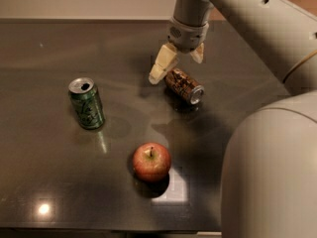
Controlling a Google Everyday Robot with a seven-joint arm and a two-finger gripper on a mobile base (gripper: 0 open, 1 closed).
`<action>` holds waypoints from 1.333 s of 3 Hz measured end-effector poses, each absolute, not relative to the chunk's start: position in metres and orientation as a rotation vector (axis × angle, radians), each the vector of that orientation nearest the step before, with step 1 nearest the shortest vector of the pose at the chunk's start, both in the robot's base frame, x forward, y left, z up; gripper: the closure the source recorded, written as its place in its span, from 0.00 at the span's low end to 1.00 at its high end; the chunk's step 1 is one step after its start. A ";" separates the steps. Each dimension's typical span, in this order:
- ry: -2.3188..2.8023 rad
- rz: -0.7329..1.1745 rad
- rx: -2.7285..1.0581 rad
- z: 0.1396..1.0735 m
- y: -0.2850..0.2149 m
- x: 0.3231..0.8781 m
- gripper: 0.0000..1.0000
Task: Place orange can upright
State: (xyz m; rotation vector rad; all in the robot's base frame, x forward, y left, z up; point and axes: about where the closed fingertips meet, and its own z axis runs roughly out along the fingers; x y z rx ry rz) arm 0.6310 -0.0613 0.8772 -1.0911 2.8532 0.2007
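The orange can (184, 86) lies on its side on the dark table (49, 177), its silver end toward the lower right. My gripper (177, 63) hangs just above the can's upper left end. Its pale fingers (162, 66) are spread open, one at the left of the can and one behind it. Nothing is held.
A green can (87, 103) with a silver top stands upright at the left. A red apple (151, 162) sits in front, near the middle. My arm's large pale body (270, 172) fills the lower right. The table's front edge runs along the bottom.
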 end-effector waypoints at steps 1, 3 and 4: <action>2.888 0.188 -1.083 0.861 -0.059 0.641 0.00; 2.936 0.149 -1.074 0.846 -0.060 0.649 0.40; 2.930 0.137 -1.088 0.848 -0.061 0.648 0.65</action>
